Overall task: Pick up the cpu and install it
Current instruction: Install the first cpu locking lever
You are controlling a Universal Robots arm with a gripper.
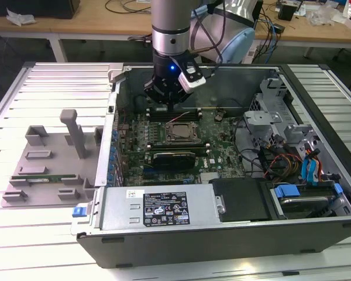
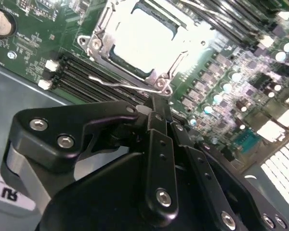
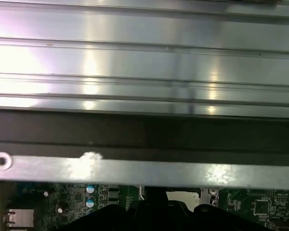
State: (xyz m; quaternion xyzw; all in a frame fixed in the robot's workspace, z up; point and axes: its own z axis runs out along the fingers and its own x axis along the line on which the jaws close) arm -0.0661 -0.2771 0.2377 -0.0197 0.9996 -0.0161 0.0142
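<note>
The cpu (image 2: 143,38) lies flat in the motherboard socket, its shiny top glaring bright inside the metal retention frame (image 2: 98,45). In the exterior view the cpu (image 1: 181,133) sits near the middle of the open computer case (image 1: 181,246). My gripper (image 1: 169,108) hangs just behind the socket, over the memory slots. Its black fingers (image 2: 160,120) are pressed together with nothing between them, so my gripper (image 2: 156,102) is shut. The tips sit close to the socket's thin wire lever (image 2: 120,85).
A grey plastic tray with upright posts (image 1: 52,164) lies outside the case on the exterior view's left. A long black card (image 1: 174,157) sits in front of the socket. The power supply (image 1: 158,208) and drive cage with blue cables (image 1: 307,170) fill the front and right.
</note>
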